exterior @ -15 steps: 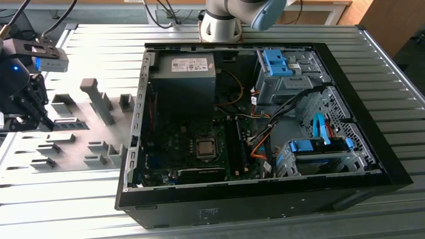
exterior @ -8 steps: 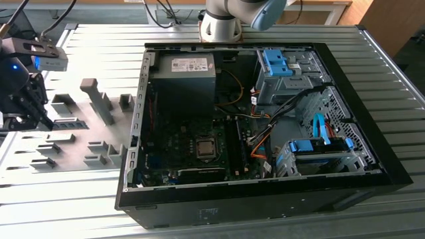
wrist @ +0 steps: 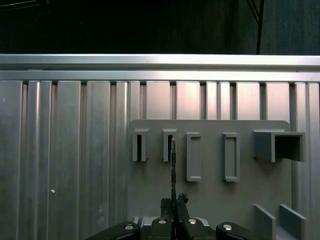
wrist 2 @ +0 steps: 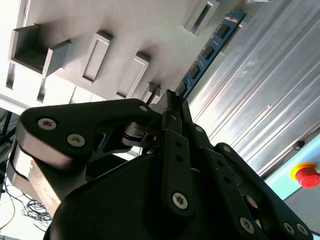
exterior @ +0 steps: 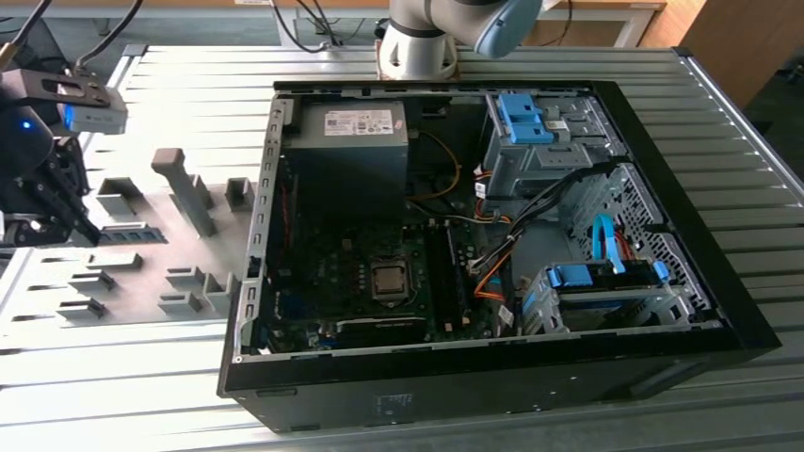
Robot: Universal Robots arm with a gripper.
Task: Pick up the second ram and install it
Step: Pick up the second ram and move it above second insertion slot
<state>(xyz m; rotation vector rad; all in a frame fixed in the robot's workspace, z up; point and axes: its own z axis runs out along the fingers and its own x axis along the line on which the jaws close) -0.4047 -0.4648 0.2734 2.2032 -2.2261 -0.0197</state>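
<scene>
The fingers (wrist 2: 171,135) are clamped shut on the near end of the second ram (wrist 2: 207,50), whose long axis runs straight out ahead of them.

Memory stick (wrist 2: 209,51): long, thin, flat blue-green board with small dark chips along its face. In the first wrist view it (wrist: 173,167) shows edge-on as a thin dark line, standing on its long edge. Its near end is pinched in the gripper (wrist 2: 172,100). Its far end reaches a grey slotted block (wrist: 169,146) on the grey plate (wrist: 210,200).
</scene>
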